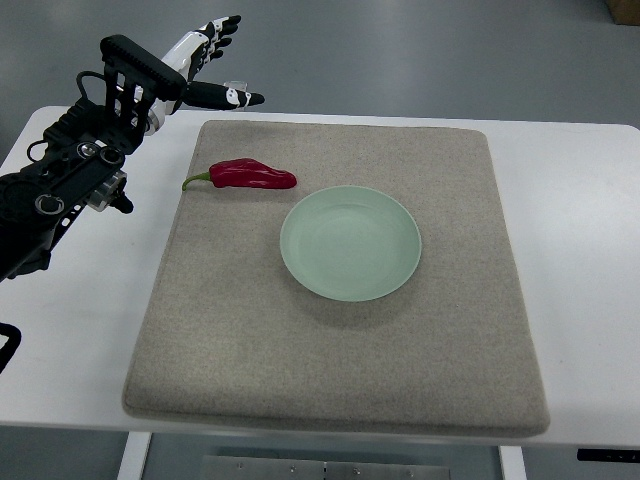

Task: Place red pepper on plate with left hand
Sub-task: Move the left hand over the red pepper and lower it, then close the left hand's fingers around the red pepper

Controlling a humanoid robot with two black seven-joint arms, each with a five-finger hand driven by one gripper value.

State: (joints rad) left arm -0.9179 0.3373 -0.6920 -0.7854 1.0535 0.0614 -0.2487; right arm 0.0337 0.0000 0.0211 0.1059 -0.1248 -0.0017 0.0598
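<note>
Red pepper (pixel 252 175) lying flat on grey mat (pixel 340 280), upper-left part, green stem pointing left, tip pointing right; just beside pale green plate (pixel 350 243), up-left of its rim, not touching. Plate near mat centre, nothing on it. Mat on white table (pixel 580 230). Left hand (pixel 205 65) above table's far-left corner, beyond mat edge, well apart from pepper; fingers spread and extended, thumb stretched rightward, holding nothing. Black forearm entering from left edge

Bright even light, soft shadows; sharp focus
</note>
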